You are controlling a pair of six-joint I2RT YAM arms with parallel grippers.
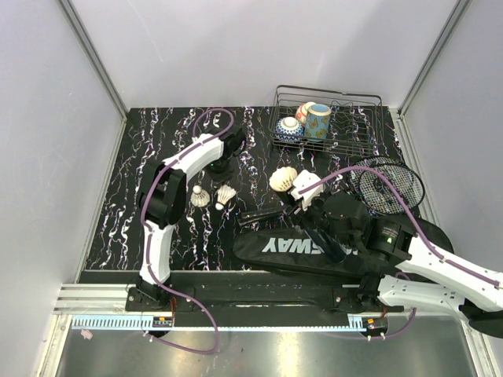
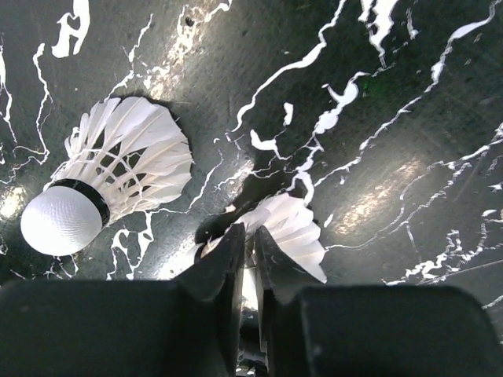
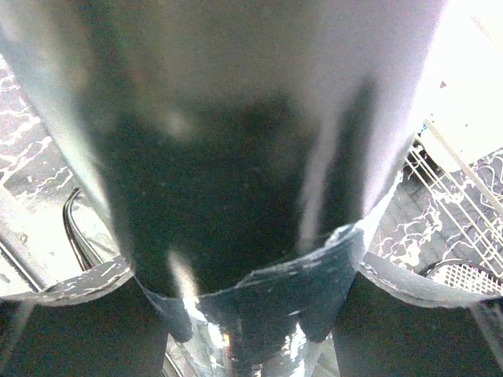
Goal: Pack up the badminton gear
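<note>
Tube [image 3: 251,157] clamped in R gripper [image 3: 251,314], long axis away from cam; L gripper [image 2: 250,243] narrow, just above shuttlecock [image 2: 292,232].

Robot test cell in a laboratory. Plain grey wall panels [image 1: 236,47] in aluminium framing [image 1: 94,59] enclose a black, white-veined tabletop [image 1: 134,196] on the left, right and far sides. The left arm [image 1: 181,165] and right arm [image 1: 440,271] are bolted to a rail [image 1: 259,297] along the near edge, trailing purple cables [image 1: 189,334].

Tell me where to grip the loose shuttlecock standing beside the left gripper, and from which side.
Probably the round cork, from above, jaws either side of it: the shuttlecock stands cork up, and its fanned feathers would likely crush.
</note>
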